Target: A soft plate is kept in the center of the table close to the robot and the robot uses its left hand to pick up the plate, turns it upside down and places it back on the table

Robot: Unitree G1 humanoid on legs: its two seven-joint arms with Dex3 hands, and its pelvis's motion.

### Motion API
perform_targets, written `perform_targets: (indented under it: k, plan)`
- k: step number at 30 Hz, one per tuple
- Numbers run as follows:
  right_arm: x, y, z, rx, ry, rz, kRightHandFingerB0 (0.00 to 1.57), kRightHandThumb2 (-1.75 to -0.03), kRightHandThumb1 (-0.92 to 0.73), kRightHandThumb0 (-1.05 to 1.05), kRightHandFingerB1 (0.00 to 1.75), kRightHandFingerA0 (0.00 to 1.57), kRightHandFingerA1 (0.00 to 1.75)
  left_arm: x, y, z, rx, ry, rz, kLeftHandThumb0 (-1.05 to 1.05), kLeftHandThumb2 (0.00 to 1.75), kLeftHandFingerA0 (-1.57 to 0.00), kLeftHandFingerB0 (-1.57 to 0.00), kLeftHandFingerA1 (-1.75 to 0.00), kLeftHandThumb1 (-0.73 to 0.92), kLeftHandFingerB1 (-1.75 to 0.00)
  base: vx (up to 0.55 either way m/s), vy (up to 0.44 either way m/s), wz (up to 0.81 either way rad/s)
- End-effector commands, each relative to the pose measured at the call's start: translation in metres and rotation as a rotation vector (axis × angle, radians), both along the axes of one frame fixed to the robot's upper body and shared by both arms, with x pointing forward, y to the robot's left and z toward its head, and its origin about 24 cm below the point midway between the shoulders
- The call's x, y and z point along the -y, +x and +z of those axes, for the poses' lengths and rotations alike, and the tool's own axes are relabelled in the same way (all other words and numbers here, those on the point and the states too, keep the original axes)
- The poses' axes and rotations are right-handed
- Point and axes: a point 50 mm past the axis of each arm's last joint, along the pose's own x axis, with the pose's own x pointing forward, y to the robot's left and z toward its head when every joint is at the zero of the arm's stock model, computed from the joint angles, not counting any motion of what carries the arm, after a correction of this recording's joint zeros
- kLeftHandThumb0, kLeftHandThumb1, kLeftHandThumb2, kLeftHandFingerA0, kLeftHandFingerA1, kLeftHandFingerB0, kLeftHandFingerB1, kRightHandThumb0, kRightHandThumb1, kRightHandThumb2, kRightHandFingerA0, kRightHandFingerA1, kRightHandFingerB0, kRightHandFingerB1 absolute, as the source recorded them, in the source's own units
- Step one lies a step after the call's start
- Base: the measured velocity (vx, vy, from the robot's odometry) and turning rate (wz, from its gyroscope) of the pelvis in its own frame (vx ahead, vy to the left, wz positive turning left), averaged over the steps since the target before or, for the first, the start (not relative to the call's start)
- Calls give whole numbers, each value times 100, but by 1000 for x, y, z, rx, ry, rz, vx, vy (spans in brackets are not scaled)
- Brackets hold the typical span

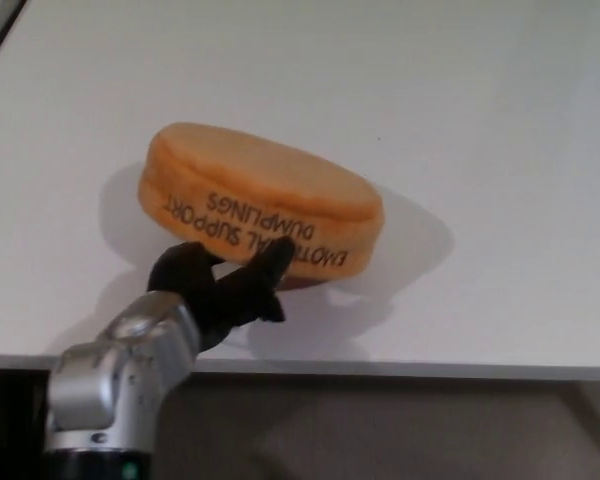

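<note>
The left hand [220,290] reaches up from the near edge of the worktop [500,150], its fingers closed on the near underside of the plate [260,205]. The plate sits just above and beyond the hand, raised off the worktop and tilted. It is a thick, round, soft orange disc with upside-down black lettering on its side.

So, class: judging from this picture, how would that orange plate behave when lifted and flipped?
The plate looks padded and thick, so probably light and squashy rather than brittle. It keeps its round shape held at one edge by the left hand, so likely not floppy. Its matte, fabric-like skin suggests little slipping.
</note>
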Motion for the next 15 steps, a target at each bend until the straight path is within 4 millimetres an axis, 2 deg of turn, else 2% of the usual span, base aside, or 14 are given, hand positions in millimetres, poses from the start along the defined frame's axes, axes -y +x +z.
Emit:
perform_targets:
  k: [1,2,3,4,7,8,11,13,14,15]
  plan:
    - [1,2,4,15,-5,13,31,-106,-71,-71,49,51,61,2,6,8,47,45,100,-22,69,-96,-68,-175,54,-174,0,0,0]
    - [2,2,4,16,-12,13,38,-66,-87,-71,33,58,49,2,5,9,46,45,102,-22,69,-96,-68,-175,54,-174,0,0,0]
    - [2,2,4,16,-15,13,38,-66,-87,-71,33,58,49,2,5,9,46,46,103,-22,69,-96,-68,-175,54,-174,0,0,0]
    - [2,2,4,11,-6,12,31,-106,-71,-72,49,52,61,-2,3,8,45,44,107,-23,67,-97,-67,-175,55,-175,0,0,0]
    - [2,2,4,10,-12,14,32,-106,-72,-74,49,52,61,-12,1,8,37,55,95,-26,69,-99,-68,-175,56,-174,0,0,0]
    - [3,3,5,14,-11,13,32,-106,-71,-71,49,52,61,-14,1,10,31,76,70,-31,66,-100,-67,-175,61,-165,0,0,0]
    - [2,4,5,19,-16,19,30,-107,-70,-70,49,50,61,-23,0,13,13,97,51,-30,65,-101,-65,-175,63,-163,0,0,0]
    - [2,4,5,20,-15,17,30,-107,-70,-71,49,51,61,-32,-2,13,-15,97,13,-33,64,-102,-64,-175,65,-163,0,0,0]
    - [2,4,5,15,-29,20,38,-67,-88,-74,33,58,49,-38,-5,13,-41,118,-28,-46,90,-128,-94,-145,46,-127,0,0,0]
    - [2,4,5,14,-32,22,38,-67,-88,-74,33,57,49,-42,-7,13,-64,137,-60,-50,90,-129,-98,-148,47,-132,0,0,0]
